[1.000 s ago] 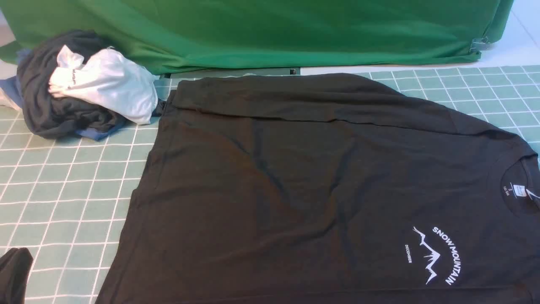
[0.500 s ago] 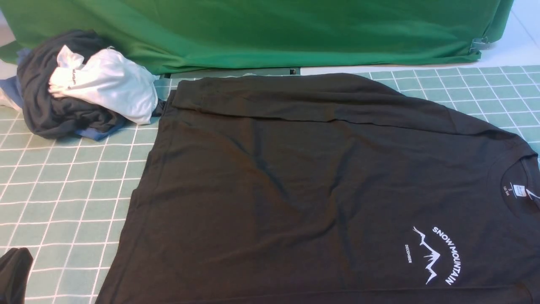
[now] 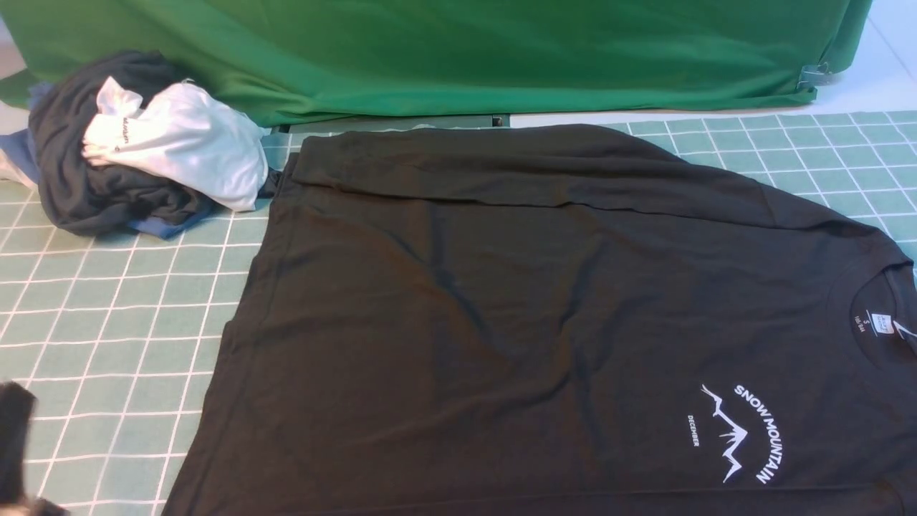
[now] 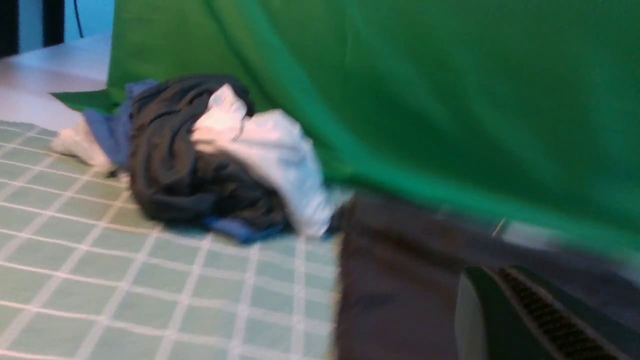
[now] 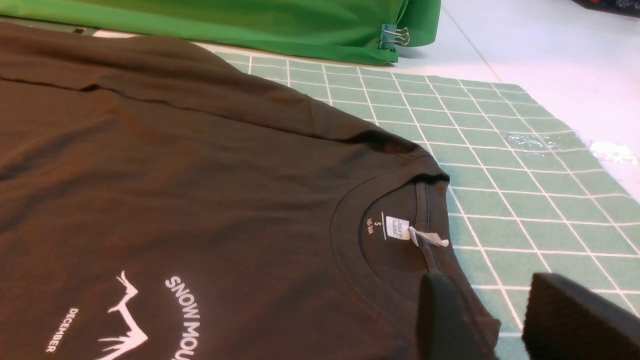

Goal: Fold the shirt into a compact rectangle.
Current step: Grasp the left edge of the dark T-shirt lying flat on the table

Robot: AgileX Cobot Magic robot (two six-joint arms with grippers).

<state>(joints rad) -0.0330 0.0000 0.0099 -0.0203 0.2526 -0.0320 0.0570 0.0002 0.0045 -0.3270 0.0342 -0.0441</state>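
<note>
Although the large black long-sleeved cotton T-shirt (image 3: 501, 322) lies spread front-up across the mat, collar toward the robot's right, both its long sides look turned in as bands. Only the crosswise folds seem left to do. Under it is a pale green grid-lined mat (image 3: 107, 322) on a white tabletop (image 5: 525, 60), backed by a hanging green cloth drape (image 3: 466, 50). A heap of dark, white and blue garments (image 3: 143, 150) sits just beside the shirt's far left corner. The right gripper (image 5: 490, 290) hovers by the collar, fingers apart, holding nothing. The left gripper (image 4: 520, 305) shows one finger only, but it is shut on nothing. A small metal binder clip (image 5: 392, 36) pins the drape.
</note>
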